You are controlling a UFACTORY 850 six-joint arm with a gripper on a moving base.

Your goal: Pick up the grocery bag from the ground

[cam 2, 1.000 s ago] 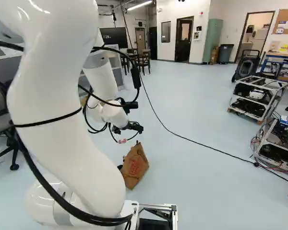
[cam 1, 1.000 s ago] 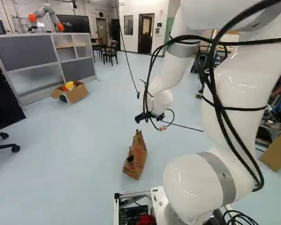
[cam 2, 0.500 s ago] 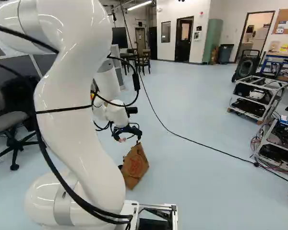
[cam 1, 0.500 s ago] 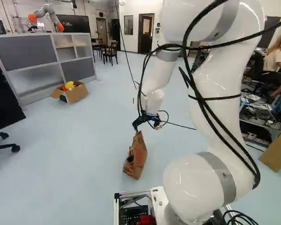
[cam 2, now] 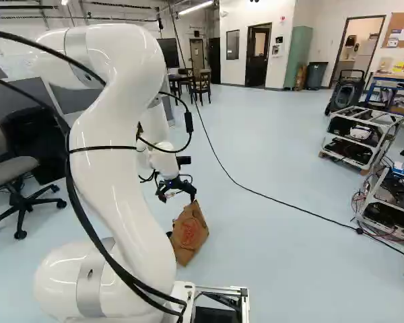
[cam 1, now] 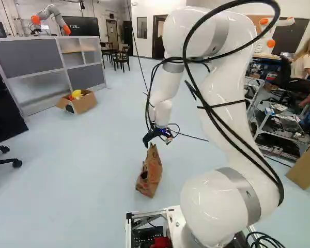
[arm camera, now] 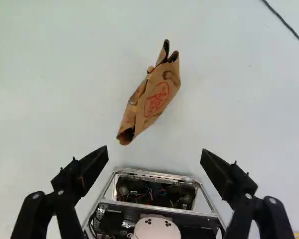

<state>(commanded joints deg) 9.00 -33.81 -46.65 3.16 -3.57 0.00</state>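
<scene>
Floor (cam 2: 289, 175) of pale blue fills much of both base views, with the white arm (cam 1: 225, 98) reaching out above it. Only the right base view has the tall green cabinet (cam 2: 298, 57); only the left has the open cardboard box (cam 1: 82, 103). The brown paper grocery bag (cam 2: 188, 232) sits on the floor, ahead of the hand (cam 2: 178, 195), whose fingers (arm camera: 92, 172) the wrist view shows spread wide.

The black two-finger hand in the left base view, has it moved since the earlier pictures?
Yes. The black hand has moved toward that view's left and slightly down, judged against the unmoved brown paper grocery bag on the pale blue floor.
</scene>
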